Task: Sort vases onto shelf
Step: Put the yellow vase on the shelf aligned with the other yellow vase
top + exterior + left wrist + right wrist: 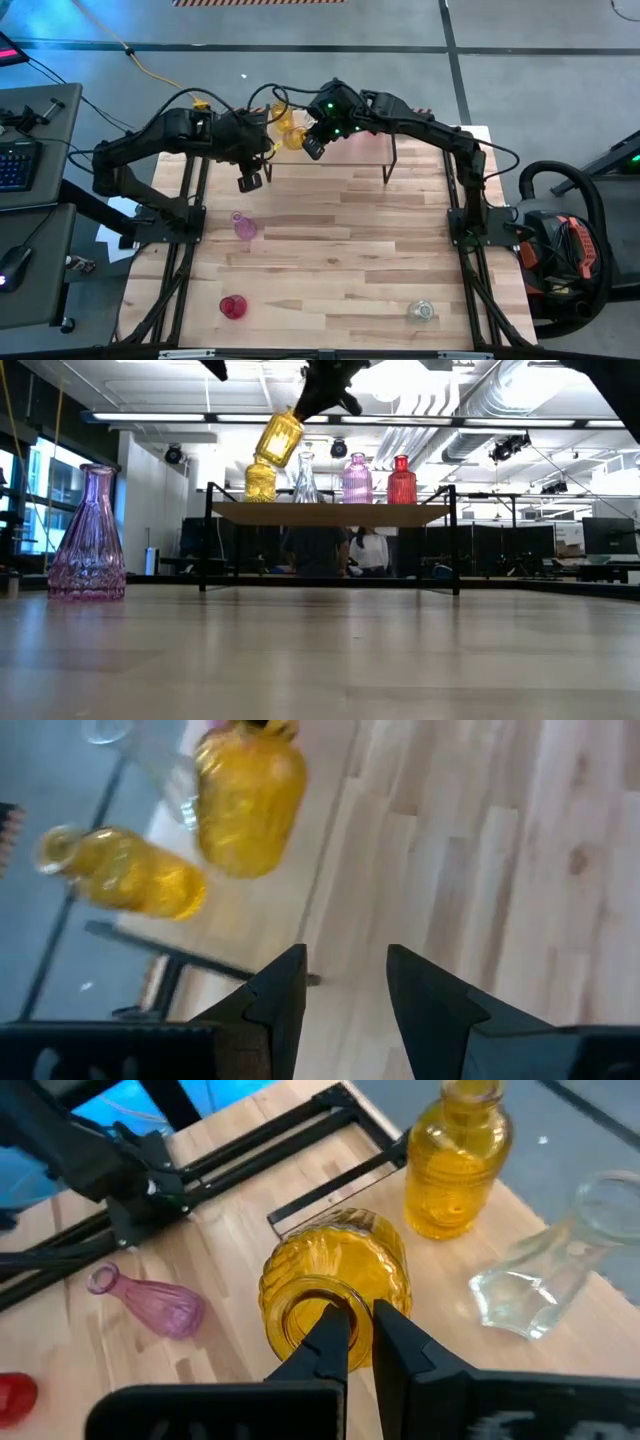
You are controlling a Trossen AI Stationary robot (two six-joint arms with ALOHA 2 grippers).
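The yellow vase (335, 1295) in play hangs tilted in the air above the shelf's (330, 513) end, just beside the second yellow vase (260, 481), which stands upright there. Being ribbed glass, it is likely light, stiff and breakable, and slick enough to slide in a pinch. The neck or rim looks like the surest place to take it, since the round body is too wide and smooth for narrow fingers. The right claw (352, 1342) grips it in just that way: one finger seems to sit inside the mouth and the other outside, closed tight on the thin rim wall. Because such a hold lets the body swing, it would need to be set down gently and upright, clear of its neighbour.

Further along the shelf stand a clear vase (305, 478), a pink vase (357, 478) and a red vase (401, 480) in a row. The left claw (345, 990) hovers over the tabletop (340, 250) just in front of the shelf, its fingers partly apart and holding nothing. Three vases wait on the tabletop: a second pink one (243, 226), a second red one (232, 306) and a second clear one (421, 311), well apart from each other.
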